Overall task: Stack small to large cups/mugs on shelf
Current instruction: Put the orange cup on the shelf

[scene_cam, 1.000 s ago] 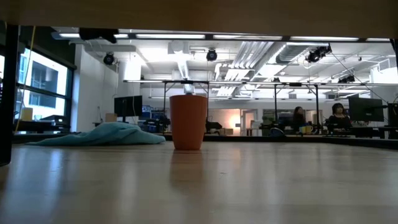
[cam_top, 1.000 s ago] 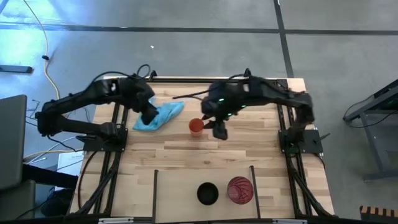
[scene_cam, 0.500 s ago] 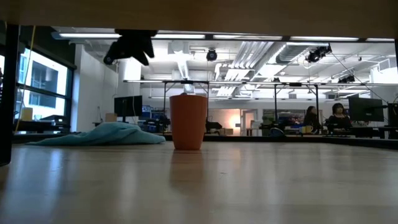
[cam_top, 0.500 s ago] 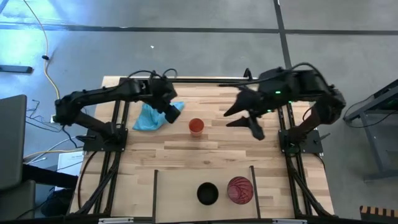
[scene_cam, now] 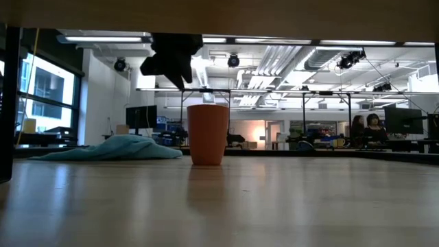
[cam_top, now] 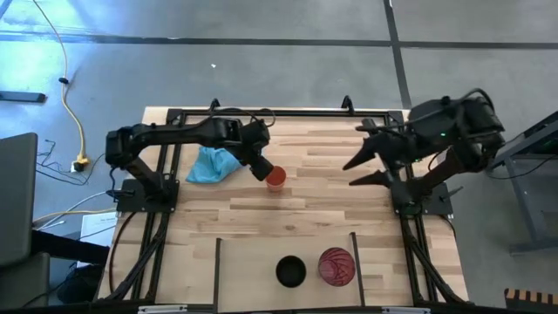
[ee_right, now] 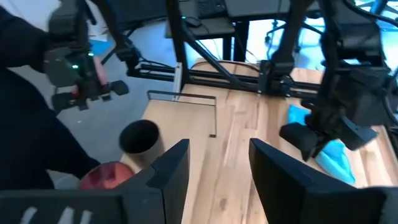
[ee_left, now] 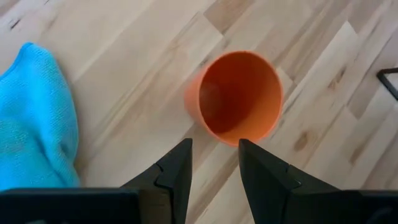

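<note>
The small orange cup (cam_top: 275,178) stands upright on its base at mid-table; it also shows in the low view (scene_cam: 208,134) and the left wrist view (ee_left: 239,96). My left gripper (cam_top: 261,166) is open and hovers just above it, on the cloth's side, with its fingers (ee_left: 214,162) short of the rim and touching nothing. The black cup (cam_top: 290,271) and the red-pink cup (cam_top: 336,266) stand on the shelf (cam_top: 253,262) at the near edge, between two black bars. My right gripper (cam_top: 350,175) is open and empty, raised near the table's right side.
A light-blue cloth (cam_top: 212,164) lies on the table, left of the orange cup. The right wrist view shows the black cup (ee_right: 138,137), the red-pink cup (ee_right: 106,177) and the left arm (ee_right: 317,134) farther off. Bare wood lies between the orange cup and the shelf.
My left gripper has moved from over the cloth toward the table's right, and now stands above the orange cup. My right gripper has drawn away from the cup toward the table's right edge, and upward. The cup has stayed where it was.
</note>
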`<state>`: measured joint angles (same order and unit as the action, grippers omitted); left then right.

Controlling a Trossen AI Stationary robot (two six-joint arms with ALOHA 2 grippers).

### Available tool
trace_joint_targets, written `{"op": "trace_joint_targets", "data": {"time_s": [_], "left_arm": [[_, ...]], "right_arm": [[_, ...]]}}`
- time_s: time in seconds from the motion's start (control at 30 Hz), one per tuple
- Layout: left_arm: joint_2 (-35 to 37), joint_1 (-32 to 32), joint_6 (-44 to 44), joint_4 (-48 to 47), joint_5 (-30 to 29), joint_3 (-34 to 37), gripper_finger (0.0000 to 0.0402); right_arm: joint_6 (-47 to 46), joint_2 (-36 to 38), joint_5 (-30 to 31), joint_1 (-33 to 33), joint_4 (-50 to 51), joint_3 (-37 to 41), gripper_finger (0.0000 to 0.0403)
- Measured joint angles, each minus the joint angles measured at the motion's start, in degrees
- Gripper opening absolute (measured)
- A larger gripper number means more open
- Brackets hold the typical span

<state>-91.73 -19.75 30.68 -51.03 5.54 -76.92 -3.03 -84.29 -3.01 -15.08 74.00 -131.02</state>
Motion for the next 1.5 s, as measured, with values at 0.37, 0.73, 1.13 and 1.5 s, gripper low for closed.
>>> {"op": "trace_joint_targets", "data": {"time_s": [0.37, 0.73, 1.13, 1.5], "left_arm": [[-4.66, 0.02, 2.19, 0.13, -0.24, -1.82, 0.0118], [-7.26, 0.03, 3.7, 2.16, 0.41, -1.83, 0.0118], [-9.81, 1.39, 4.24, 3.96, 0.0, -1.74, 0.0118], [-11.65, 1.4, 4.05, 5.89, 0.89, -1.77, 0.0118]], "right_arm": [[1.82, 3.91, 0.02, -5.02, 0.31, 0.0, 0.0158], [3.32, 7.66, 0.07, -5.8, -0.07, 0.0, 0.0158], [4.55, 7.92, 0.04, -5.78, 0.22, 0.0, 0.0158], [4.52, 7.89, 0.02, -5.78, 0.39, 0.0, 0.0158]]}}
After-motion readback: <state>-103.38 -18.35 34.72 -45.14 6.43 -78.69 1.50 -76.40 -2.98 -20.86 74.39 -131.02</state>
